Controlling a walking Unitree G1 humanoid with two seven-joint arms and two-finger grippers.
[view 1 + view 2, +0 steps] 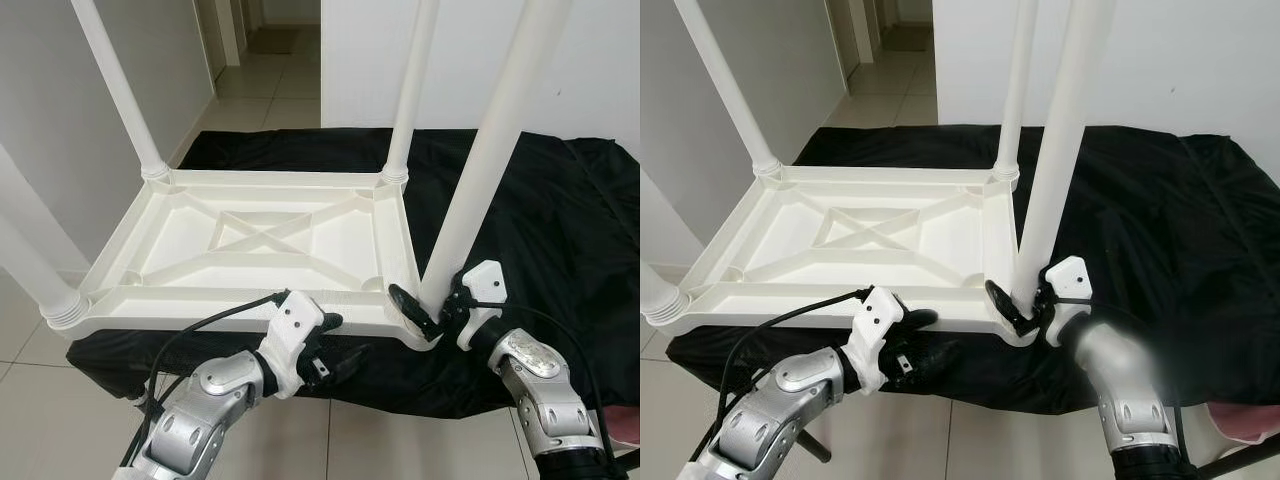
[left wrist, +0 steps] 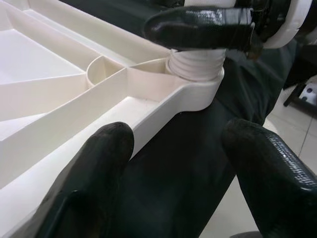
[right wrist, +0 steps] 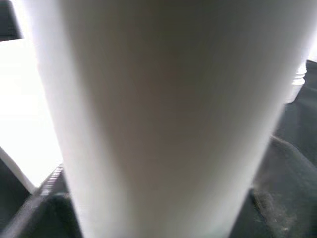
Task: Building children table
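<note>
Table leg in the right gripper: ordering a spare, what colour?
White table leg, clearest in left eye view.

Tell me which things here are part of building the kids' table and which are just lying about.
Part of the job:
- upturned white tabletop
- near-right leg, held at its base by the right end effector
- three other legs
- left end effector, open at the tabletop's near edge

Lying about:
- black cloth underneath

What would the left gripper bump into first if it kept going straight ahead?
Probably the white tabletop: the left gripper points along its near edge, toward the corner where the right gripper holds the table leg. Depth is hard to judge.
</note>
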